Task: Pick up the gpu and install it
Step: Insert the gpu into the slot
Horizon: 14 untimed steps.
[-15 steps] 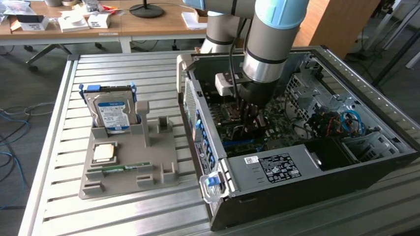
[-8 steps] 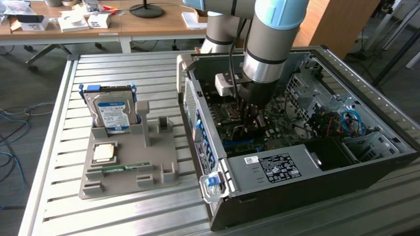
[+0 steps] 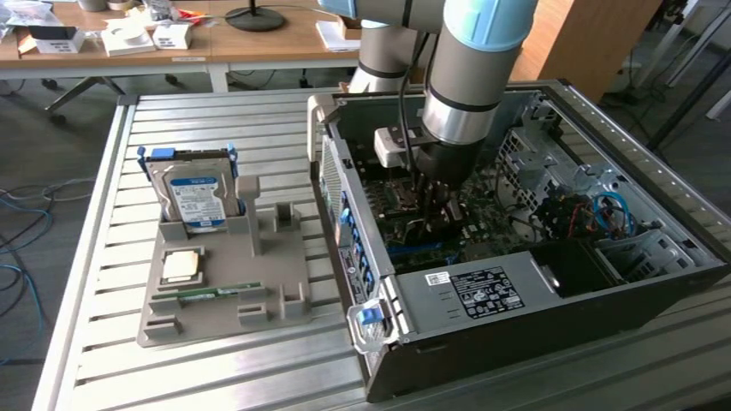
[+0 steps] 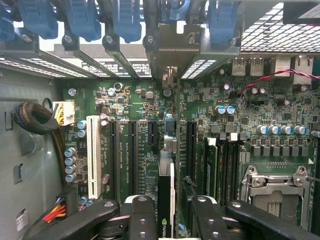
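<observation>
One thin black GPU card (image 4: pixel 166 200) stands edge-on among the motherboard slots, between the gripper (image 4: pixel 172 217) fingers.
Gripper grip state: cannot tell. One blue-labelled silver hard drive (image 3: pixel 197 197) stands on the grey holder (image 3: pixel 228 291); blue slot latches crowd overhead.

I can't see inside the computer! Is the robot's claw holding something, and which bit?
The gripper straddles the top edge of the thin black card, the gpu, standing edge-on over the green motherboard. Whether it grips cannot be told.

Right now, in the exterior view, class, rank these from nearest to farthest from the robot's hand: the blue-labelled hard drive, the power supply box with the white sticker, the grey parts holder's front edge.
Measured from the hand inside the case:
1. Power supply box, in the case, toward the viewer.
2. Hard drive, upright on the holder, exterior view's left.
3. Holder's front edge, lower left.
</observation>
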Motion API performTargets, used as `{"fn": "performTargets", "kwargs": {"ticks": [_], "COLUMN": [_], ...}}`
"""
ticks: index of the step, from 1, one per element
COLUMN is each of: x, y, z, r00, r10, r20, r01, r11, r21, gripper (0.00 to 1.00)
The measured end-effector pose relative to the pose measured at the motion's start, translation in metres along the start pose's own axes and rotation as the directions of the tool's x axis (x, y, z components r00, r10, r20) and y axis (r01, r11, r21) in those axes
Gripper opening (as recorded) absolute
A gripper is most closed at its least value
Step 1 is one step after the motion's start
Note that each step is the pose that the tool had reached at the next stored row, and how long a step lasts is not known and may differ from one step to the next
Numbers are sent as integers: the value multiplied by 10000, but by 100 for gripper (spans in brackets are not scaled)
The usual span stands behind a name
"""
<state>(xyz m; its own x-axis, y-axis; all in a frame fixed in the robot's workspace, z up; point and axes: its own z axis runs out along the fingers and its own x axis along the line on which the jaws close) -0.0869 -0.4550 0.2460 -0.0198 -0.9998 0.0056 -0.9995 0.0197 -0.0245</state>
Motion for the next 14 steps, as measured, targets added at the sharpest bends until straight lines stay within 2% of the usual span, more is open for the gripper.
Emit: {"fn": "performTargets", "kwargs": {"ticks": [6,14], "x": [0,1], "y": [0,-3], "z": [-7,-112], "r00": [10000,10000], "r10": [0,0], "r20": [1,1], "r01": [0,0], "r11": [10000,10000], "r21": [0,1], "gripper": [34,34]}}
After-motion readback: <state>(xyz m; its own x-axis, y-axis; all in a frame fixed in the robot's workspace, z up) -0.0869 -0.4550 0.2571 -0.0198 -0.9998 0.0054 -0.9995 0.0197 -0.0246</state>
